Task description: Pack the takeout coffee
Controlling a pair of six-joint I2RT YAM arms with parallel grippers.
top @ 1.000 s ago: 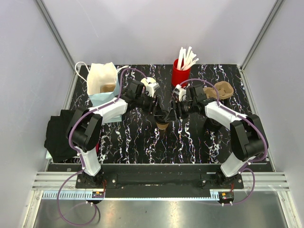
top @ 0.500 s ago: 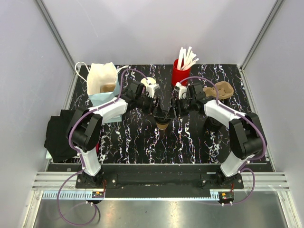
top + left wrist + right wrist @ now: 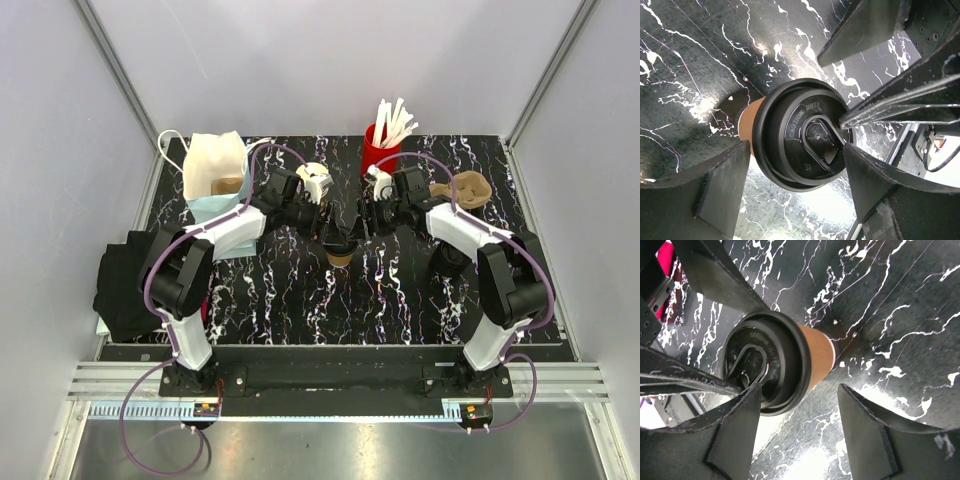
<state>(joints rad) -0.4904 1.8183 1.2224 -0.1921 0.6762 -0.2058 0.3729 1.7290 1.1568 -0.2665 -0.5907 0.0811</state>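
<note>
Takeout coffee (image 3: 340, 255) stood upright near the middle of the tabletop (image 3: 280, 290), directly under the spot where both arms met from either side. It was a small cup with a smooth brown kraft-paper wall. A round black plastic lid (image 3: 805, 147) sat on top, with raised lettering around its face and a teardrop-shaped sip tab moulded into the centre.

Seen from the left wrist, the left pincer (image 3: 796, 152) hung over the cup with its jaws spread wide. One flat black finger (image 3: 722, 192) sat off each side of the lid and nothing was clamped between them.

The right pincer (image 3: 799, 390) was also spread wide and gripped nothing. Its near finger (image 3: 737, 435) overlapped the lid's rim in the right wrist view. The other finger stood apart from the brown wall, with bare tabletop showing between them. The pointed tip of one right finger crossed the lid beside the sip tab in the left wrist view, but I could not tell whether it pressed on the plastic or floated just above it.

The tabletop was glossy black stone-look sheet with thin white veins, and it caught bright glare next to the cup. A red cup (image 3: 380, 152) of white sticks stood at the back edge. A white paper bag (image 3: 215, 165) stood open at the back left.
</note>
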